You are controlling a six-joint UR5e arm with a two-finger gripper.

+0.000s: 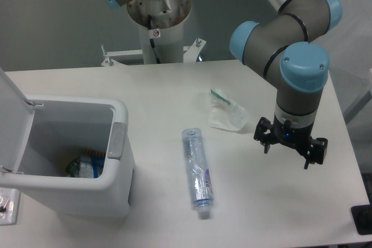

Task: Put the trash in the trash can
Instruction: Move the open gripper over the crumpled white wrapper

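Note:
A crumpled clear plastic wrapper (226, 112) with a green strip lies on the white table, right of centre. A long clear bottle (196, 169) with a bluish label lies flat near the front, its white cap pointing toward the front edge. The white trash can (119, 143) stands at the left with its lid (13, 120) swung up; some colourful packaging lies inside. My gripper (289, 148) hangs above the table to the right of the wrapper, fingers spread open and empty, touching neither piece of trash.
The arm's base column (158, 21) stands at the back centre of the table. The table's right edge runs just beyond the gripper. A dark object (363, 219) sits at the front right corner.

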